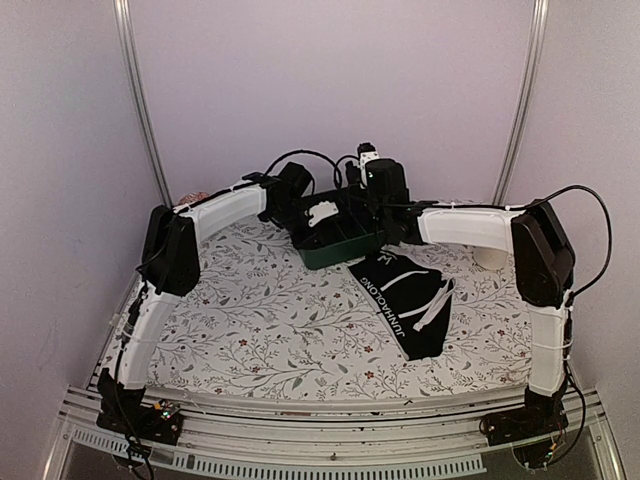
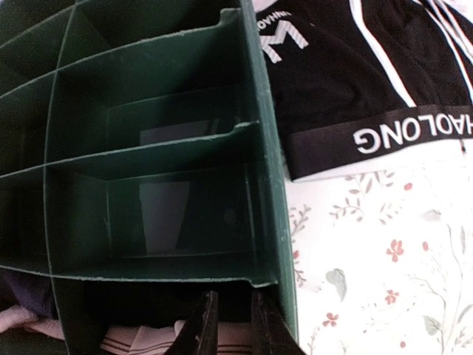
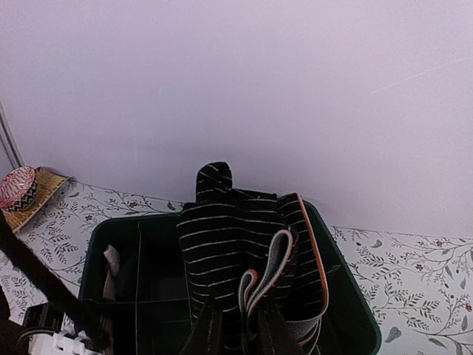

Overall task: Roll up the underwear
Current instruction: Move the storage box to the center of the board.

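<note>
1. Hanging over the open top of the green divider bin, the right gripper has its two fingers pinched tight on a bunched pair of black pinstriped underwear.
2. That pair has thin pale stripes and a waistband edged in orange, which curls in a loop just beyond the fingertips. Whether its far end rests inside the bin cannot be told.
3. The left gripper is at the bin's near corner compartment, just inside the outer wall. Its fingers stand close together with only a thin gap between them.
4. The space between those fingers is dark, so it cannot be told whether they hold anything.
5. In that same corner compartment lies some pale striped fabric, just left of the fingers.
6. The two compartments beyond it along the same wall show only their green floors.
7. The lettered boxer briefs, black with white stripes and white waistband lettering, lie flat outside the bin. One edge lies right against the bin's front right corner.
8. They lie on the floral tablecloth, which spreads out on the near side of the bin.
9. A patterned bowl sits well to the left of the bin, by the back wall.
</note>
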Controlling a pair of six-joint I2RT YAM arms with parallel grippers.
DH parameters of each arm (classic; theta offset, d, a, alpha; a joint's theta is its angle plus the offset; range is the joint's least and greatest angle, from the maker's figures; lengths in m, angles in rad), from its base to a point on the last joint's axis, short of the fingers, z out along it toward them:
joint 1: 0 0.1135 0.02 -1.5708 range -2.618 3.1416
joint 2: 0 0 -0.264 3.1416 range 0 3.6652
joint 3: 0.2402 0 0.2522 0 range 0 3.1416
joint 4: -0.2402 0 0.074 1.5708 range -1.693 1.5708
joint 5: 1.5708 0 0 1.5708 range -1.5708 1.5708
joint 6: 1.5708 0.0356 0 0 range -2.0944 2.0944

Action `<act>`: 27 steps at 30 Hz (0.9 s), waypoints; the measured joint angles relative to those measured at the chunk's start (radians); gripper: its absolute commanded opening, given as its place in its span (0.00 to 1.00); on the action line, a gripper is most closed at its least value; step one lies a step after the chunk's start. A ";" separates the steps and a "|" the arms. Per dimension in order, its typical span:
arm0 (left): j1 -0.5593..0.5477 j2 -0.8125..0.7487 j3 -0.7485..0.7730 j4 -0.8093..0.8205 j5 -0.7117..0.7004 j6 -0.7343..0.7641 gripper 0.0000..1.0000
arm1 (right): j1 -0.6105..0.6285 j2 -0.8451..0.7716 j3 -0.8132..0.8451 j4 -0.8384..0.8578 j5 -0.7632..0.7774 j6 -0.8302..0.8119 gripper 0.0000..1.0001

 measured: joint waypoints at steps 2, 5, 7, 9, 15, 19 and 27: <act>0.002 -0.023 -0.037 -0.027 0.032 0.013 0.17 | 0.000 0.013 0.030 -0.007 -0.029 0.000 0.01; 0.003 -0.075 -0.119 -0.074 0.083 0.035 0.15 | 0.000 0.034 0.061 -0.009 -0.070 0.004 0.01; 0.003 -0.108 -0.174 -0.097 0.111 0.048 0.13 | 0.000 0.043 0.069 -0.010 -0.100 0.006 0.01; 0.003 -0.142 -0.234 -0.114 0.139 0.063 0.10 | 0.000 0.049 0.070 -0.014 -0.130 0.008 0.01; 0.003 -0.257 -0.421 -0.143 0.202 0.101 0.15 | 0.003 0.076 0.092 -0.038 -0.244 0.004 0.01; 0.006 -0.367 -0.561 -0.102 0.217 0.088 0.55 | 0.015 0.121 0.170 -0.101 -0.326 0.000 0.01; 0.072 -0.683 -0.761 0.122 0.210 -0.018 0.79 | 0.054 0.233 0.348 -0.220 -0.418 0.000 0.01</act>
